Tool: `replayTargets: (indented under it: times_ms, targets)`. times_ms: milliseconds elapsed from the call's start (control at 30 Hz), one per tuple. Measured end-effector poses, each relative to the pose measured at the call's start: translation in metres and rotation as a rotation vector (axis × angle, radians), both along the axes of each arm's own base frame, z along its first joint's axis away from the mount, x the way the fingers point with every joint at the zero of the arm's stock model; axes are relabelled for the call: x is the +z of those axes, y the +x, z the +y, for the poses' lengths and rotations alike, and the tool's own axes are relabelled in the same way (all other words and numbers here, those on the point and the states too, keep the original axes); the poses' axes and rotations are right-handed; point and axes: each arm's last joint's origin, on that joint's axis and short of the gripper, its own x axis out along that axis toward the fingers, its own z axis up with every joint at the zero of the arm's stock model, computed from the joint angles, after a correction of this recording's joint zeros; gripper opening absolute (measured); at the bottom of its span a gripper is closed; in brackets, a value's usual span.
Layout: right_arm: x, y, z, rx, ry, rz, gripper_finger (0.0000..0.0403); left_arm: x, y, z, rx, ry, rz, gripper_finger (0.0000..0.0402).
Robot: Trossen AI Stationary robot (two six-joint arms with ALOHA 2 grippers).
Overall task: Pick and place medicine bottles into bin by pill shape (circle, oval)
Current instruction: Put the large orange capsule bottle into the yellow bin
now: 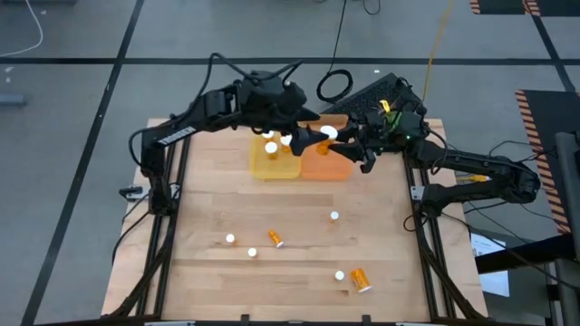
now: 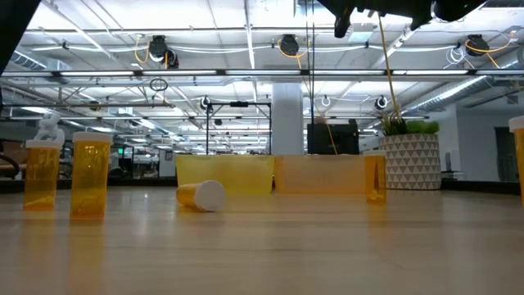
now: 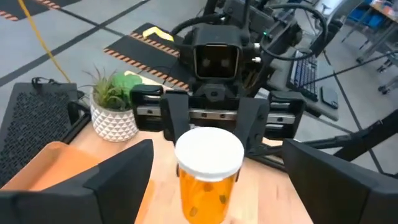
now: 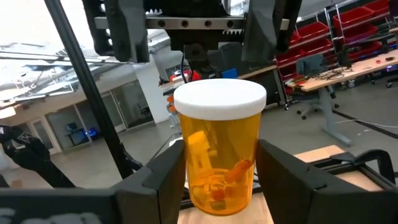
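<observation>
An orange medicine bottle [image 4: 217,155] with a white cap [image 1: 328,133] hangs upright above the orange bin [image 1: 328,166], with my right gripper [image 4: 219,186] shut on it. My left gripper [image 3: 214,186] faces it from the other side, over the gap between the two bins. It is wide open, and its fingers stand off either side of the bottle [image 3: 208,171] without touching it. The yellow bin [image 1: 275,163] holds three bottles, their caps up. Several more bottles stand or lie on the table, among them two on their sides [image 1: 275,238]. My right gripper pinches the bottle's orange body [image 4: 200,186] between its two fingers [image 4: 163,180], below the cap. The fingers come level from the table's right. The bottle stands upright in the hold, cap up, lifted clear over the orange bin.
A white pot with a green plant [image 3: 114,112] stands behind the bins at the table's far edge. Loose bottles dot the near half of the table [image 1: 362,280], [image 1: 230,239], [image 1: 334,216]. A black panel [image 1: 376,95] lies beyond the far right corner.
</observation>
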Motion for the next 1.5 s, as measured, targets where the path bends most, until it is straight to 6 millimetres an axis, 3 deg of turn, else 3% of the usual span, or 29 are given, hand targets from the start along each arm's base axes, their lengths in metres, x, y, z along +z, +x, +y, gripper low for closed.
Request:
replayTargets:
  times_ms: [567,967,1100,1367,1500]
  targets:
    - [-0.004,0.001,0.000,-0.005,-0.016,0.032,0.0174,-0.028,0.029,0.005,-0.045,-0.026,0.051,0.0350]
    - [-0.003,0.001,0.000,-0.003,-0.021,0.025,0.0174,-0.027,0.029,0.002,-0.044,-0.032,0.050,0.0234]
    - [-0.003,0.001,0.000,-0.003,-0.018,0.025,0.0174,-0.027,0.029,0.002,-0.045,-0.034,0.051,0.0212]
    - [-0.003,0.001,0.000,0.003,0.008,0.028,0.0175,-0.027,0.029,0.001,-0.046,-0.032,0.052,0.0238]
    - [-0.005,0.000,0.000,0.002,0.022,0.051,0.0201,-0.028,0.029,0.001,-0.047,-0.031,0.054,0.0231]
